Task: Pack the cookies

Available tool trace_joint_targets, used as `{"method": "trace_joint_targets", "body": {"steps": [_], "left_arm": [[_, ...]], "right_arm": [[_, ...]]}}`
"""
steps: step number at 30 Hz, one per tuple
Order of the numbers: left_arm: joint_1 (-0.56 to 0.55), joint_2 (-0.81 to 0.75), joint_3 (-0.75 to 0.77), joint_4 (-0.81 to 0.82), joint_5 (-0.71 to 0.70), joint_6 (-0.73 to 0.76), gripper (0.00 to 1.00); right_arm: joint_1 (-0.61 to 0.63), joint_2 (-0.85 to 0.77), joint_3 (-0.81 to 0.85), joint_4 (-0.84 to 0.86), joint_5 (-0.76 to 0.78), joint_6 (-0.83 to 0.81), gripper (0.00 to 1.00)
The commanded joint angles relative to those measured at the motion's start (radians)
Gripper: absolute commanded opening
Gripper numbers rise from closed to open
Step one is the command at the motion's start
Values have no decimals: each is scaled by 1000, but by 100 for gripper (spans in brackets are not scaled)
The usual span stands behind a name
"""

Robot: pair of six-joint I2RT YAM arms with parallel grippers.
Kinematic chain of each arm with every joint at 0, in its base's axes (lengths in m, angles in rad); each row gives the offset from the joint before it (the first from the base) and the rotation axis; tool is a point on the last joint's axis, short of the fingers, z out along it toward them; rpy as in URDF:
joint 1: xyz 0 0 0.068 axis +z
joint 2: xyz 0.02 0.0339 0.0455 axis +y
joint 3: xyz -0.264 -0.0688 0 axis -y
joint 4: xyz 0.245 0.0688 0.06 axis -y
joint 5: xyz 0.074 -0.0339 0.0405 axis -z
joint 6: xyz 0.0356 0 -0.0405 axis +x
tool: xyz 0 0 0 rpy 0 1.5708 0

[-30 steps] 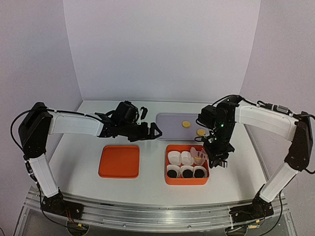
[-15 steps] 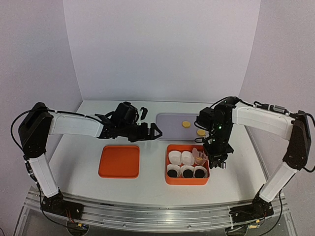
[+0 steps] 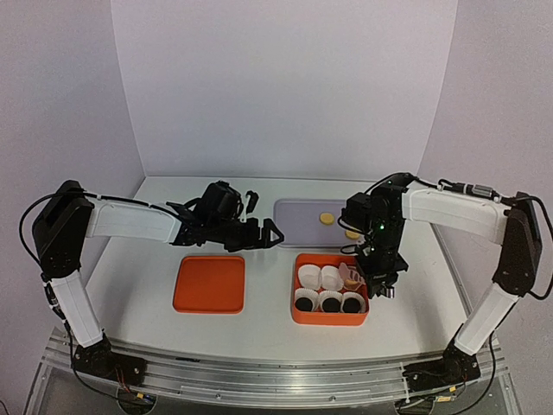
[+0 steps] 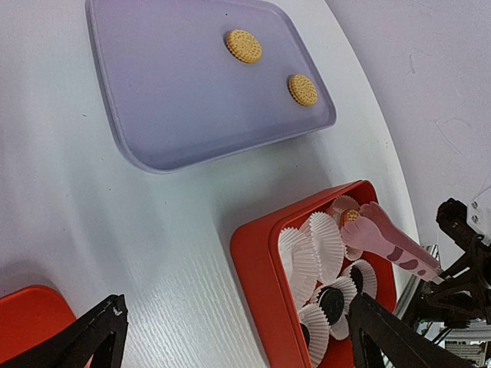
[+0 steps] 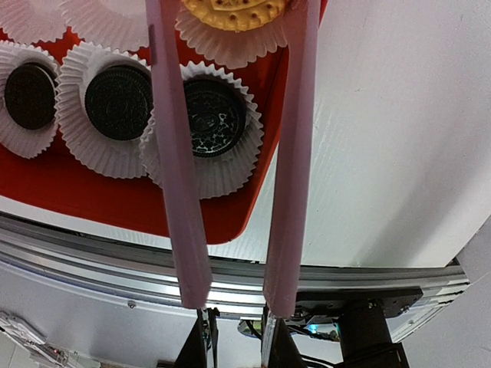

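1. The right gripper [image 5: 236, 345] is clamping its nearly closed jaws on the handle end of a pair of long pink plastic tongs [image 5: 173, 192], squeezing the two arms toward each other.
2. The tong tips are pinching one golden yellow round cookie [image 5: 230, 9] over the white fluted paper cup [image 5: 230, 47] at the far right corner of the orange-red rectangular box [image 4: 257, 261]. I cannot tell whether the cookie is resting in that cup.
3. Three black-brown round sandwich cookies [image 5: 120, 100] are lying one to a cup along the near edge of the box.
4. Two more paper cups are sitting along the box's far edge, beside the one under the tongs.
5. Two more golden yellow cookies [image 4: 243, 46] are lying apart on the right half of a flat lavender rectangular tray [image 4: 176, 100], one of them near its right edge.
6. The tray is sitting toward the far edge of the white table [image 4: 115, 230], and the box is sitting just beside the tray's near edge.
7. The left gripper [image 3: 263, 213] is hanging above the table by the tray's left edge, its jaws spread wide and holding nothing.
8. A flat orange-red lid [image 3: 209, 284] is lying toward the table's near edge, left of the box.
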Motion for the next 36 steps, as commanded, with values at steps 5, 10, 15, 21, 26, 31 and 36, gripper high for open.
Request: {"method": "trace_joint_targets", "body": {"steps": [5,10,15,21,26,31,36], "left_arm": [[1,-37,-5,27,7,-2,100],[1,-31,0,27,7,-3,100],[1,-28,5,26,7,-4,100],[1,-28,8,20,5,-5,100],[1,-30,6,17,6,-7,100],[1,-33,6,17,9,-7,100],[1,-37,5,17,11,-8,100]], "right_arm": [[11,29,8,-118,25,24,0],[11,30,13,-117,31,24,2],[12,28,19,-116,31,26,10],[12,22,22,-116,33,29,18],[12,23,20,-116,33,35,24],[12,18,20,-117,33,39,27],[13,17,20,-116,55,44,32]]}}
